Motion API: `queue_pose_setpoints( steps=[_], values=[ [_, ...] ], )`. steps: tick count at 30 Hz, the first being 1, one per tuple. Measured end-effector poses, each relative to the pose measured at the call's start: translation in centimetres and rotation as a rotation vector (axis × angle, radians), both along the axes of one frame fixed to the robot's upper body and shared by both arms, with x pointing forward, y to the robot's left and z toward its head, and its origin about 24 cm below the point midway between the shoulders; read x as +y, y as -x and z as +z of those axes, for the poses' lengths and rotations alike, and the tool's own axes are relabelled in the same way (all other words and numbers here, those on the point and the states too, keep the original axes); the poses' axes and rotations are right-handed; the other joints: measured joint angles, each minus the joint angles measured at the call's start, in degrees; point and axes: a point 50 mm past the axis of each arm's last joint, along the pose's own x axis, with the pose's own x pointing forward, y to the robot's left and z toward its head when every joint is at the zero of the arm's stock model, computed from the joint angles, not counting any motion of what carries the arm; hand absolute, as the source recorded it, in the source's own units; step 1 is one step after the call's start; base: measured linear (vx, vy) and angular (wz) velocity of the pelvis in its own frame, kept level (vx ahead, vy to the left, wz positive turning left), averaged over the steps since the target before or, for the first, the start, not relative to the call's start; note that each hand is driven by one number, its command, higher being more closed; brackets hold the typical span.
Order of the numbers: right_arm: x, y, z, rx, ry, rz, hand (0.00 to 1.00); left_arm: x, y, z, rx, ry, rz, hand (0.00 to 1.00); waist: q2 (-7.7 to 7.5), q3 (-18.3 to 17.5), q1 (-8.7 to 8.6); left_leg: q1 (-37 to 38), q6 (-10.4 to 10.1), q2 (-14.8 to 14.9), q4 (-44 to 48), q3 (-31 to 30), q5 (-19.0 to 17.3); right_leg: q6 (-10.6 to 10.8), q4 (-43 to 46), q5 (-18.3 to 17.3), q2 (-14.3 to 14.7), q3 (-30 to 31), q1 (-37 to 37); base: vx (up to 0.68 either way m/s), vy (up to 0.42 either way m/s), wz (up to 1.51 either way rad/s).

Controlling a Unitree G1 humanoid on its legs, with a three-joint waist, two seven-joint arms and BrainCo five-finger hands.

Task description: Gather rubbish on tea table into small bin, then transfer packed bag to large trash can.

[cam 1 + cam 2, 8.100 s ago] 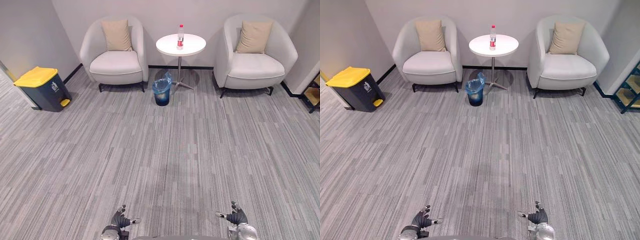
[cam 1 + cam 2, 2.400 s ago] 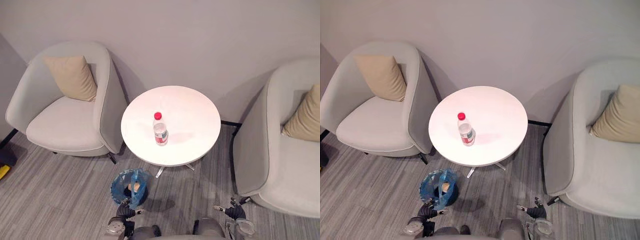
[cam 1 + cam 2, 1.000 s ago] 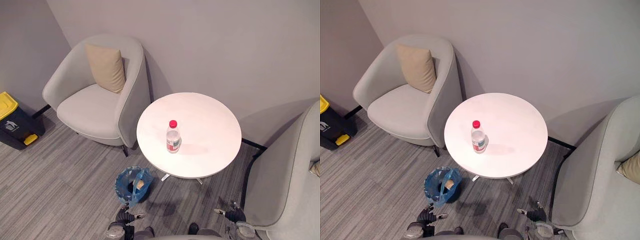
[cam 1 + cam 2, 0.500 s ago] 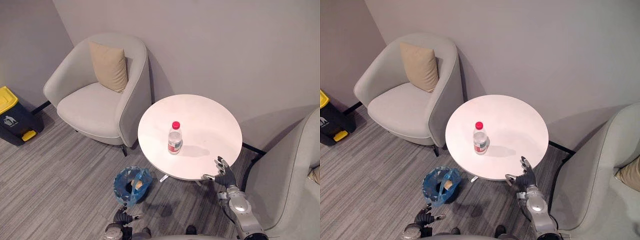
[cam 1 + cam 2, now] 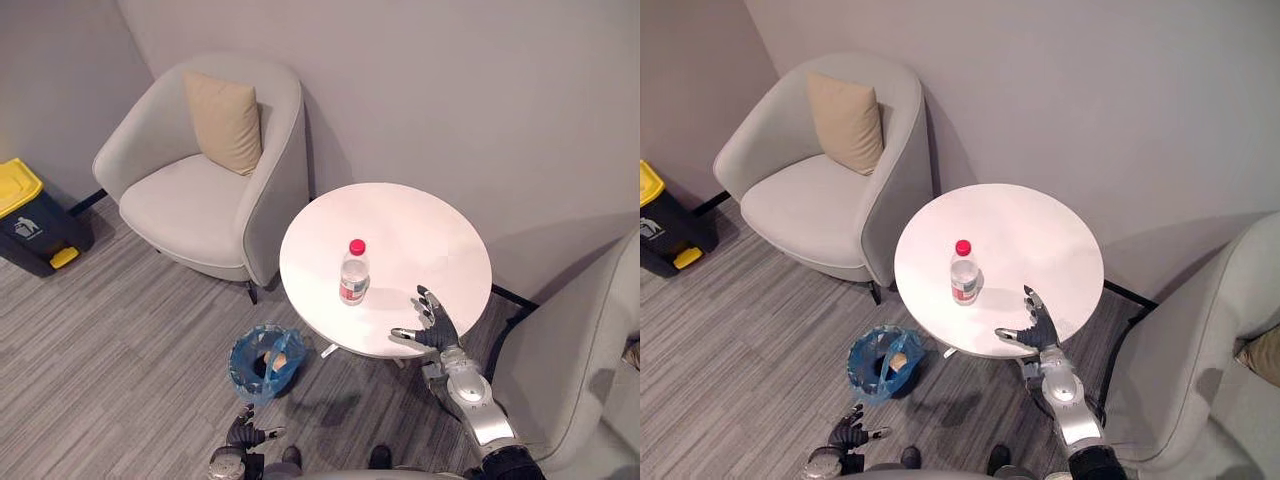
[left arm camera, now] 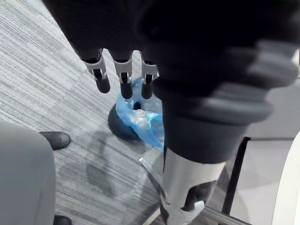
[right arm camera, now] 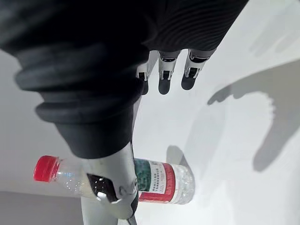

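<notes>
A clear plastic bottle with a red cap stands upright near the middle of the round white tea table. My right hand hovers open over the table's near right part, a short way right of the bottle, touching nothing. The small bin with a blue bag stands on the floor left of the table's foot, with a bit of rubbish inside. My left hand hangs well above the floor just before the bin, fingers relaxed and empty. The large dark trash can with a yellow lid stands at far left.
A pale armchair with a beige cushion stands left of the table, close to its rim. A second armchair flanks the table on the right, close beside my right arm. Grey striped carpet lies open to the left.
My right hand has risen further and reached forward over the table's edge toward the bottle. The camera has shifted slightly. The left hand stays lower than the right.
</notes>
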Motion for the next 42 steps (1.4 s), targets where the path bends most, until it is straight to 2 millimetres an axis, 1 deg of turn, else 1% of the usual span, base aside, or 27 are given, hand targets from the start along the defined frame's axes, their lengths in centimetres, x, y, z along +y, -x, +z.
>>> queue_pose_setpoints(
  steps=[2, 3, 6, 8, 10, 12, 13, 20, 25, 28, 30, 42],
  values=[
    [0.4, -0.8, 0.5, -0.021, 0.002, 0.018, 0.00, 0.0, -0.1, 0.1, -0.007, 0.000, -0.002, 0.00, -0.17, 0.1, 0.12, -0.6, 0.1, -0.1, 0.0, -0.4, 0.2, 0.0, 0.0, 0.0, 0.0, -0.4, -0.4, -0.02, 0.006, 0.11],
    [1.0, -1.3, 0.6, -0.020, 0.008, 0.042, 0.00, 0.0, -0.1, 0.1, -0.009, -0.001, -0.004, 0.00, -0.33, 0.2, 0.10, -1.1, 0.2, -0.2, 0.0, -0.9, 0.3, 0.0, 0.0, 0.0, -0.1, -0.9, -0.6, -0.03, 0.004, 0.20],
    [1.7, -1.8, 0.5, -0.013, 0.016, 0.073, 0.00, -0.2, -0.4, 0.2, -0.020, -0.002, -0.023, 0.00, -0.54, 0.6, 0.41, -1.6, 0.2, -0.2, 0.0, -1.6, 0.6, 0.0, 0.0, 0.0, -0.1, -1.6, -0.7, -0.03, 0.001, 0.12],
    [2.0, -2.4, 0.8, -0.021, 0.019, 0.084, 0.00, -0.3, -1.0, 0.4, -0.039, -0.003, -0.037, 0.00, -0.55, 1.6, 1.66, -1.8, 0.1, -0.2, 0.0, -1.6, 0.8, 0.0, 0.0, 0.0, -0.2, -1.5, -1.0, -0.06, 0.002, 0.01],
    [2.4, -3.2, 1.1, -0.027, 0.027, 0.098, 0.00, -0.3, -1.3, 0.5, -0.047, -0.003, -0.040, 0.00, -0.58, 2.1, 1.80, -2.8, 0.0, -0.2, 0.0, -1.8, 1.2, -0.2, 0.0, 0.2, -0.2, -1.8, -1.9, -0.06, 0.001, 0.05],
    [3.0, -4.3, 1.8, -0.049, 0.034, 0.108, 0.00, -0.4, -1.8, 0.7, -0.061, -0.003, -0.046, 0.00, -0.33, 3.7, 1.85, -3.4, 0.0, -0.2, 0.0, -1.9, 1.5, -0.3, 0.0, 0.4, -0.2, -1.8, -2.5, -0.05, 0.006, 0.01],
    [3.0, -4.4, 1.9, -0.055, 0.034, 0.109, 0.00, -0.5, -2.0, 0.7, -0.065, -0.003, -0.047, 0.00, -0.22, 4.0, 1.91, -3.5, 0.0, -0.2, 0.0, -1.9, 1.5, -0.3, 0.0, 0.5, -0.2, -1.8, -2.6, 0.00, 0.000, 0.00],
    [3.5, -5.2, 2.6, -0.074, 0.038, 0.118, 0.00, -0.9, -2.5, 1.0, -0.086, -0.001, -0.073, 0.00, 0.36, 5.1, 3.00, -3.7, 0.0, -0.2, 0.0, -1.9, 1.5, -0.3, 0.0, 0.4, -0.2, -2.0, -2.7, 0.00, 0.002, 0.01],
    [3.9, -5.7, 2.7, -0.072, 0.045, 0.118, 0.00, -1.1, -2.9, 1.1, -0.097, -0.001, -0.084, 0.00, 0.59, 6.3, 3.05, -4.0, 0.0, -0.3, 0.7, -2.1, 1.5, -0.2, 0.6, 0.3, -0.4, -2.3, -2.8, -0.03, 0.012, 0.04],
    [4.5, -5.6, 2.6, -0.067, 0.048, 0.143, 0.00, -1.1, -3.0, 1.2, -0.098, -0.001, -0.085, 0.00, 0.65, 6.4, 3.07, -4.0, 0.0, -0.3, 0.8, -2.1, 1.5, -0.1, 1.0, 0.2, -0.5, -2.2, -3.0, -0.05, 0.014, -0.01],
    [4.5, -5.6, 2.6, -0.069, 0.047, 0.143, 0.00, -1.2, -3.1, 1.2, -0.100, -0.001, -0.086, 0.00, 0.76, 6.6, 3.09, -4.5, 0.0, -0.3, 1.0, -2.0, 1.5, 0.3, 2.5, -0.5, -0.7, -2.1, -4.0, -0.04, 0.017, -0.01],
    [4.4, -5.5, 2.6, -0.070, 0.044, 0.140, 0.00, -1.2, -3.1, 1.2, -0.100, -0.001, -0.091, 0.00, 0.78, 6.6, 3.02, -4.2, 0.0, -0.3, 1.1, -1.6, 1.4, 0.3, 2.6, -0.5, -0.7, -1.6, -3.9, 0.00, 0.001, 0.00]
  ],
)
